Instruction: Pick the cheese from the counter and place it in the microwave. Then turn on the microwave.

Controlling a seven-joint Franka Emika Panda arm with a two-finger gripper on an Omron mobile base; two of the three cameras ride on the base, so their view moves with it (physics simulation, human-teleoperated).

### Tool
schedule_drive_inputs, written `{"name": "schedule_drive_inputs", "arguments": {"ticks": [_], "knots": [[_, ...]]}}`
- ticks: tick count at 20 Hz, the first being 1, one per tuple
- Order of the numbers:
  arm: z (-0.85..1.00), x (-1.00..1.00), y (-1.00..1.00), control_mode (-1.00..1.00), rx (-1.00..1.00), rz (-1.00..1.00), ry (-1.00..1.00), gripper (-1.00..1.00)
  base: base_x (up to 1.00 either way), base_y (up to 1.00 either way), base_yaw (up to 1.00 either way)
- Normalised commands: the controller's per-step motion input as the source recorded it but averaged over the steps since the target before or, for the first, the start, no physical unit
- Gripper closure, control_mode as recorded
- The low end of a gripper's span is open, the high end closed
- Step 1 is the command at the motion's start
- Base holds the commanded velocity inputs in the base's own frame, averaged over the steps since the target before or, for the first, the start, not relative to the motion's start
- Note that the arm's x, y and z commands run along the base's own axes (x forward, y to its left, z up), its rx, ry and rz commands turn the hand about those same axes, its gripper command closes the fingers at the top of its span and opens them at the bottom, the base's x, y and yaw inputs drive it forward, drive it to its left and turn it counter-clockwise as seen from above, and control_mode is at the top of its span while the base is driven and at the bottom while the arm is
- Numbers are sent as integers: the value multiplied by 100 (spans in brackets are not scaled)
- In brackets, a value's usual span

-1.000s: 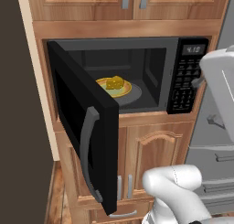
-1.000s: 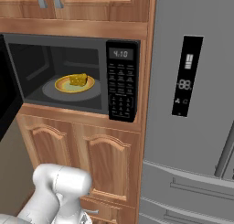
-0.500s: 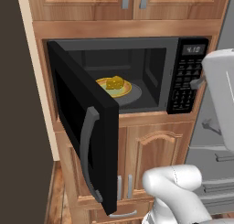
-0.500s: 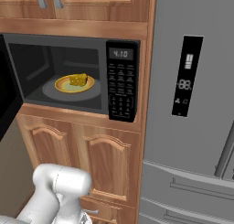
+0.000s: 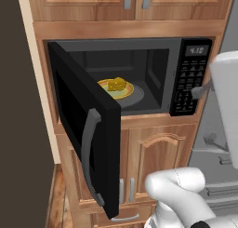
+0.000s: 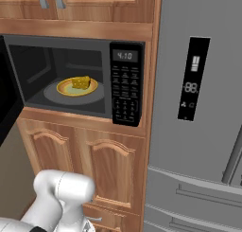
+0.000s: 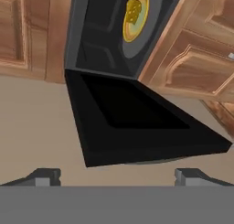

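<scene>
Nothing in the kitchen has shifted since the earlier frames; only the white arm segment at the right edge of the left base view has crept a bit further in. Cheese (image 5: pixel 116 84) sits on the yellow-rimmed plate (image 5: pixel 125 92) on the turntable inside the microwave (image 6: pixel 126 83), door (image 5: pixel 86 126) swung wide open to the left. Gripper (image 7: pixel 116 174) is empty, fingers (image 7: pixel 42 175) spread far apart, facing the inner side of the open door, not touching it.

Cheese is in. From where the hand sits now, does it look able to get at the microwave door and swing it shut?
Probably yes. The hand is open and holds nothing, facing the inner side of the open microwave door with nothing between them. The cheese sits on its plate, well inside.
</scene>
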Motion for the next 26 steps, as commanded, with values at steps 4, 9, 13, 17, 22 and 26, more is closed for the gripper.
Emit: {"name": "schedule_drive_inputs", "arguments": {"ticks": [4,9,13,17,22,26], "knots": [[0,-23,3,-100,7,11,5,-100,0,0,0],[0,-21,3,-100,5,5,5,-100,0,0,0],[-9,-21,35,-100,0,3,5,-100,0,0,0],[-8,-5,36,-100,0,0,2,-100,0,0,0],[-11,0,27,-100,0,0,4,-100,0,0,0],[-13,0,13,-100,0,-2,1,-100,0,0,0]]}}
